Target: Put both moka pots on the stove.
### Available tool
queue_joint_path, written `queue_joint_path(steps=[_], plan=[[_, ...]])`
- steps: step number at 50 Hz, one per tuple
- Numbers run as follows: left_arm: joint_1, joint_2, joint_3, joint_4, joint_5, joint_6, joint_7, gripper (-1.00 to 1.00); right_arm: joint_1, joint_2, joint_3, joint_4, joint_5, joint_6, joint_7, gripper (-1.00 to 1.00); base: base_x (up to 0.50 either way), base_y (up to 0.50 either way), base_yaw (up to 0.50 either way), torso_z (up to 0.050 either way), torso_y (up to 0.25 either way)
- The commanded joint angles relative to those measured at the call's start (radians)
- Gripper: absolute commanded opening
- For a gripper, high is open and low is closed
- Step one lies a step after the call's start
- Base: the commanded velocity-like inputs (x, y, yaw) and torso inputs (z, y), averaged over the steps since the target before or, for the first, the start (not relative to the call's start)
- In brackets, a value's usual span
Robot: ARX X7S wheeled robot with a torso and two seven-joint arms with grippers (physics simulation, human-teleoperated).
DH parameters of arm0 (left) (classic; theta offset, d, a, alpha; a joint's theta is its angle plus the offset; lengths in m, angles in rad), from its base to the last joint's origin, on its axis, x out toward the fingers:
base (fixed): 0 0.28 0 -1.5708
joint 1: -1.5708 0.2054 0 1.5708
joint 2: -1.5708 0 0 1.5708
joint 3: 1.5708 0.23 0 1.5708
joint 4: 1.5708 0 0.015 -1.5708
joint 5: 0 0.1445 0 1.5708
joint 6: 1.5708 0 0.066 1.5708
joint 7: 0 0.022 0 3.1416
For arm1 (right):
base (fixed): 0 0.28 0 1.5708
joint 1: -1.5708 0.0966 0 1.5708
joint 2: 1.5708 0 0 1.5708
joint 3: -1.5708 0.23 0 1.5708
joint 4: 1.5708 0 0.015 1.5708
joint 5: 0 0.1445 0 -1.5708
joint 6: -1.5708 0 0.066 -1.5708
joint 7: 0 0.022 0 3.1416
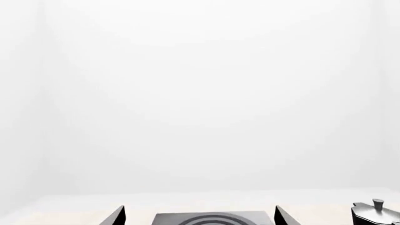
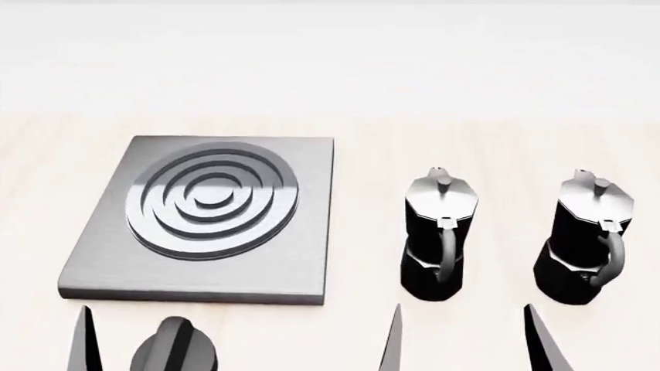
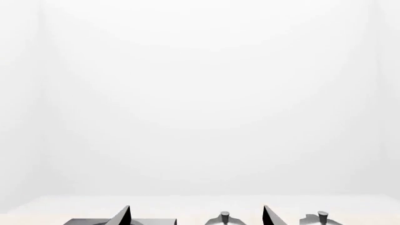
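Observation:
The stove [image 2: 206, 216] lies flat on the left of the light table, nothing on it. Two moka pots stand upright to its right, one nearer the stove [image 2: 438, 232] and one further right [image 2: 588, 236], handles toward me. My right gripper [image 2: 464, 340] is open just in front of the pot nearer the stove, touching neither pot. In the right wrist view one pot's lid [image 3: 224, 219] shows far between the fingers. My left gripper [image 1: 200, 216] is open and empty, facing the stove [image 1: 212, 219]. In the head view only one left fingertip [image 2: 85, 336] shows.
A short black dial knob [image 2: 173, 354] sits at the table's near edge in front of the stove, close to my left gripper. The light wooden tabletop [image 2: 361, 139] runs on behind the stove and pots to a white wall.

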Motion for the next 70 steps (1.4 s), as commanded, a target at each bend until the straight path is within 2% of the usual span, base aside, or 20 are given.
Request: queue_joint_path(steps=[1, 53, 70], plan=[[-0.001, -0.006, 0.006, -0.005, -0.002, 0.004, -0.007, 1.0, 0.001, 0.006, -0.007, 0.015, 0.005, -0.021, 0.009, 1.0, 0.0, 0.0, 0.0, 0.0, 0.0], [-0.013, -0.043, 0.048, -0.013, -0.016, 0.007, -0.049, 1.0, 0.015, 0.042, -0.036, 0.034, 0.021, -0.008, 0.045, 1.0, 0.0, 0.12, 0.0, 0.0, 0.0], [-0.025, -0.052, 0.062, -0.036, -0.023, 0.013, -0.058, 1.0, 0.028, 0.047, -0.039, 0.053, 0.03, -0.003, 0.056, 1.0, 0.0, 0.0, 0.0, 0.0, 0.0]])
